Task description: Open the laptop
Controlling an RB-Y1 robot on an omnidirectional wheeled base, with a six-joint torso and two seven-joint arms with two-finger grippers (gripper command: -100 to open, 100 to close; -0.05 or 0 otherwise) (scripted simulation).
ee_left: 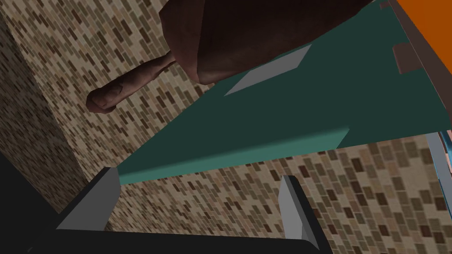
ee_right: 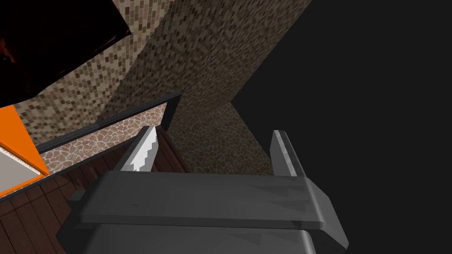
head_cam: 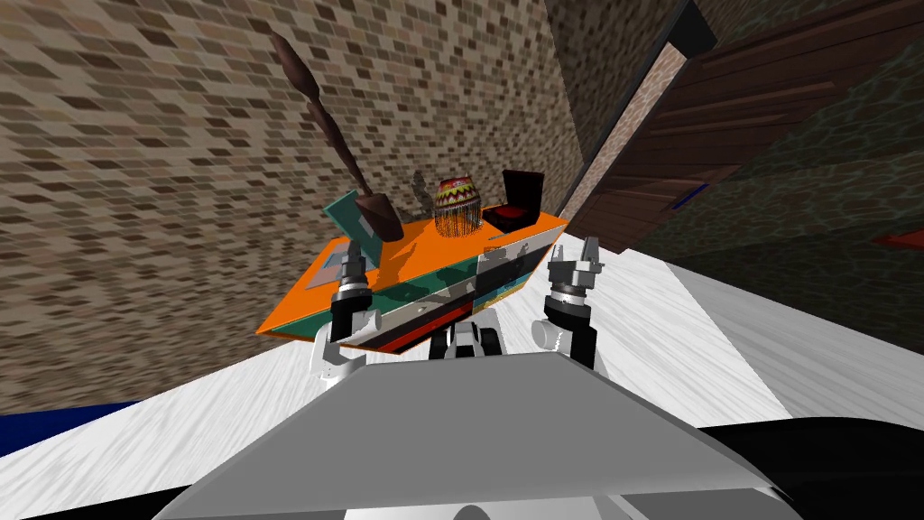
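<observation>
The orange-topped bench (head_cam: 433, 248) stands against the tiled wall and carries everything the task concerns. The tallest thing on it is a dark brown carved club-like sculpture (head_cam: 332, 135) with its heavy foot near the left end. Just beside that foot is the laptop (head_cam: 343, 215), whose teal lid stands up at a slant from the bench top. Further along the bench are an egg-shaped patterned pot (head_cam: 456, 203) and a black box (head_cam: 516, 209) with a red lining, both well apart from the laptop.

The left wrist view looks along the lid's teal face, which bears a light grey patch (ee_left: 269, 70). The lid's free edge runs just beyond the tips of the left gripper (ee_left: 198, 176). Its fingers (ee_left: 291, 207) are spread wide and clamp nothing. One tip looks to be at the lid's corner, though contact cannot be confirmed.

The right gripper (head_cam: 578, 253) hangs past the bench's right end with its fingers (ee_right: 143, 152) likewise apart and empty.

As a judgement, the lid appears to be off its base and so partly raised. How wide the angle is cannot be read. What seems left is for the left arm to carry the lid further back and then draw clear without knocking the sculpture.
</observation>
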